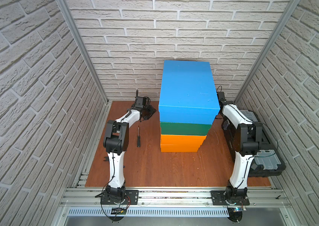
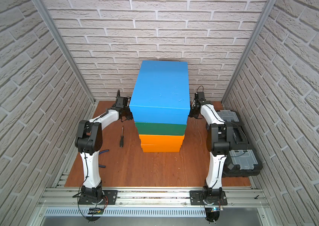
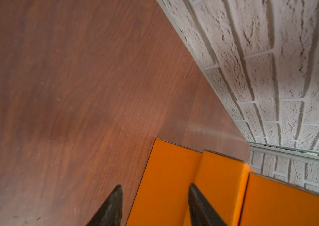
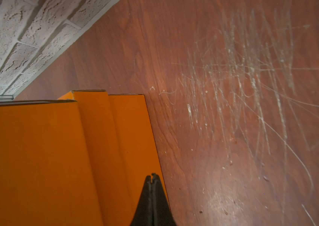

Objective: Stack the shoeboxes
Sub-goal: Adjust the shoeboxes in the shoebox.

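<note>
Shoeboxes (image 1: pixel 186 117) are standing stacked, blue topmost; left gripper (image 3: pixel 154 188) is hanging half-open and empty, right gripper (image 4: pixel 152 174) is sitting closed, empty

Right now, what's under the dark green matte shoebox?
Under it: an upper orange matte shoebox on a lower orange matte shoebox, resting on the brown wooden table. Their top faces are covered.
</note>
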`<state>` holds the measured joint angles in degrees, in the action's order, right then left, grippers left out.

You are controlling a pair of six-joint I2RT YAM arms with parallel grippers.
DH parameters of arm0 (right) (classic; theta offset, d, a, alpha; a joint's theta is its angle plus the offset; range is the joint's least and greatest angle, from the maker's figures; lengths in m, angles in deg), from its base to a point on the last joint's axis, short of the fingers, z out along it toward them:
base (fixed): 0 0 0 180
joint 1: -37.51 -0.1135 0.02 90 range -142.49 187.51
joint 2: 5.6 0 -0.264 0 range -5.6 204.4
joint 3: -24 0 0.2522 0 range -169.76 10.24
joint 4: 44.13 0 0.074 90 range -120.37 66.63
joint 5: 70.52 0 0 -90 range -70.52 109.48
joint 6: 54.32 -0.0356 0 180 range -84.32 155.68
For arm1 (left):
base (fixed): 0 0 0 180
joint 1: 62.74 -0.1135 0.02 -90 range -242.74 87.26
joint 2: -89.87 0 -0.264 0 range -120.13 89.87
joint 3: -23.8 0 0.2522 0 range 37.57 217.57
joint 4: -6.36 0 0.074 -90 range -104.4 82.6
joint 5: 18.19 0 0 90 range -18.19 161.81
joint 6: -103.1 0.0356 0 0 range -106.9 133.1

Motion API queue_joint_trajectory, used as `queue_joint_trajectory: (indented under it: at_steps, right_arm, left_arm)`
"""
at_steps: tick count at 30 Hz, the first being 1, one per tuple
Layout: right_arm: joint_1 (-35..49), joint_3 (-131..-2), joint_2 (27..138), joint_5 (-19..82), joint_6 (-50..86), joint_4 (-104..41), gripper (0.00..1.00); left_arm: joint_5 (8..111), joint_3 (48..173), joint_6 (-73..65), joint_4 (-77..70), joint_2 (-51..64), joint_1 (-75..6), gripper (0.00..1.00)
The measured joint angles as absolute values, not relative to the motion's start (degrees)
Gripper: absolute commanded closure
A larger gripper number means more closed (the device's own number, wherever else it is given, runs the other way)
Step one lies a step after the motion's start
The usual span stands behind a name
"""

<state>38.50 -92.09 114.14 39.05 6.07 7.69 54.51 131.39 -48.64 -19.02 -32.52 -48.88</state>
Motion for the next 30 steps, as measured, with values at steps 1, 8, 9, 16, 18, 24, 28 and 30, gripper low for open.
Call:
queue_joint_trajectory:
  at_steps: [1,8,9,16,18,24,28,30]
  right_arm:
    - [38.3,-92.2,114.5,39.1,6.0,7.4,0.97]
    - [37.3,-93.9,117.2,38.9,5.1,6.2,0.97]
    - [37.2,-94.0,117.2,38.9,5.0,6.2,0.97]
    - [36.9,-95.8,117.3,38.7,4.6,5.9,0.97]
    - [36.7,-96.3,117.3,38.7,4.6,5.8,0.97]
    - [36.0,-98.0,118.4,38.7,4.4,5.8,0.97]
    - [35.7,-98.5,119.3,38.7,4.4,5.9,0.97]
    - [35.7,-98.5,119.5,38.6,4.4,5.9,0.97]
  left_arm:
    - [54.5,131.9,-48.7,-19.0,-32.9,-48.7,0.45]
    - [54.3,135.8,-48.8,-19.1,-35.6,-46.0,0.45]
    - [54.3,136.1,-48.8,-19.1,-35.7,-45.8,0.45]
    - [54.3,136.8,-49.5,-19.3,-36.2,-45.4,0.45]
    - [54.3,136.8,-49.6,-19.3,-36.2,-45.4,0.45]
    - [54.3,136.8,-49.6,-19.3,-36.2,-45.4,0.46]
    - [54.3,136.8,-49.6,-19.3,-36.2,-45.4,0.45]
    - [54.3,136.8,-49.6,-19.3,-36.2,-45.4,0.45]
